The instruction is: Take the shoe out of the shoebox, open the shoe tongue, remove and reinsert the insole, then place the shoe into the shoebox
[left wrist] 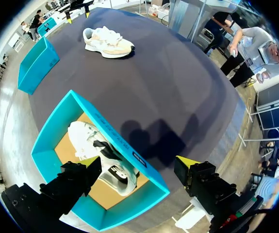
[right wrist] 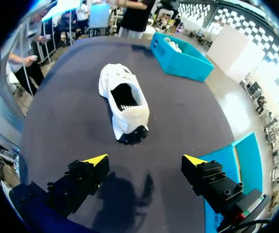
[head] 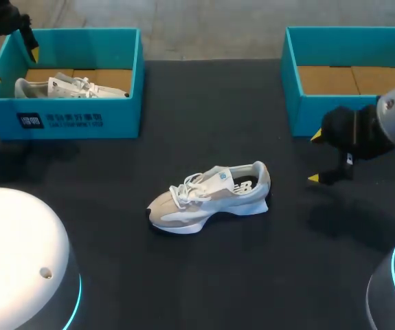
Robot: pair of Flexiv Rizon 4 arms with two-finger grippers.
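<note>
From above, the shoe (head: 209, 199) lies on its sole in the middle of the dark worktop (head: 204, 124), toe toward my left side and heel toward my right. It is outside both boxes. The left shoebox (head: 66, 120) stands at the far left with a second shoe (head: 66, 86) lying inside it. The right shoebox (head: 321, 110) stands at the far right, its cardboard floor showing. My left pincer (head: 13, 62) hangs over the far left corner of the left shoebox with its fingers apart, gripping nothing. My right pincer (head: 314, 157) is just in front of the right shoebox, well to the side of the shoe's heel. Its fingers are also spread, with nothing between them.

From my left wrist, my left pincer (left wrist: 139, 167) stands wide apart above the left shoebox (left wrist: 47, 145), one finger over the inside and the other past its long wall. The second shoe (left wrist: 88, 143) lies on the box floor under it. The shoe (left wrist: 107, 41) is far ahead on the worktop, and the right shoebox (left wrist: 37, 65) is off to one side.

From my right wrist, my right pincer (right wrist: 145, 160) is spread over bare worktop. The shoe (right wrist: 124, 102) lies ahead of it, heel nearest, its opening facing up. The left shoebox (right wrist: 180, 60) stands beyond the shoe, and the right shoebox (right wrist: 236, 165) is just beside one finger.
</note>
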